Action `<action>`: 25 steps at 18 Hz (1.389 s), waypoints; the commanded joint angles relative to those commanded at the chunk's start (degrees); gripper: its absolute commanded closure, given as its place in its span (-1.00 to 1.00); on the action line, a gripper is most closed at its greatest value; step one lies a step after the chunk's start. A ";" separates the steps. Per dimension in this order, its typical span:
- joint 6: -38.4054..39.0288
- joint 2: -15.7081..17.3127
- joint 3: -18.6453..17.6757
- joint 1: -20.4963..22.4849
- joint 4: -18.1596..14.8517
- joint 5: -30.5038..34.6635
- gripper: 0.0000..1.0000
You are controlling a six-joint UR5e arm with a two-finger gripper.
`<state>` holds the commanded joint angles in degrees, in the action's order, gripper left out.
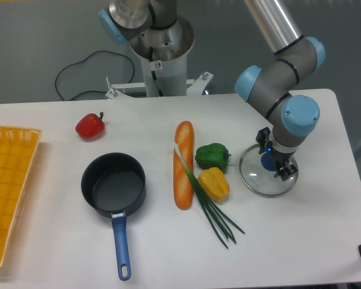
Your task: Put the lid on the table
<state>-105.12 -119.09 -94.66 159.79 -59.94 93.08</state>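
One lid (pixel 268 172) is all you have to mind, and it lies flat on the table (pixel 313 241) right under the pincer (pixel 274 164), its rim resting on the white top; the green pepper (pixel 212 155) and yellow pepper (pixel 213 183) sit just beside it on the far side from the table's edge, with the baguette (pixel 183 173) and the spring onion (pixel 212 211) beyond them, and the saucepan (pixel 114 188) well apart from the pincer; judge the lid stiff, smooth and fairly heavy for its thickness, being clear glass in a metal rim; glass chips if dropped or knocked, and the dome is likely slippery, so you take it by the blue knob (pixel 268 161) at its centre and nowhere else; the rim lies too flat against the table for fingers to get under; the pincer stands over that knob with its fingers to either side of it, but you cannot tell from this view whether they are pressing it or have let go; as for writing, none can be read; a small red-marked sticker (pixel 157 65) shows on the robot base behind, too small to make out.
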 joint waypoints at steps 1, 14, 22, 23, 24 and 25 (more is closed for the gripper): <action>0.09 0.00 0.00 -0.09 0.00 0.00 -0.12; 0.62 0.35 3.16 0.00 -3.16 -0.09 0.22; 0.62 0.00 2.46 -0.09 -2.99 -0.35 0.21; 0.62 0.00 2.46 -0.09 -3.08 -0.35 0.21; 0.62 -0.09 2.46 0.00 -3.08 -0.35 0.20; 0.70 -0.09 2.46 0.00 -3.08 -0.35 0.20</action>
<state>-104.41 -119.18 -92.20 159.79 -63.02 92.72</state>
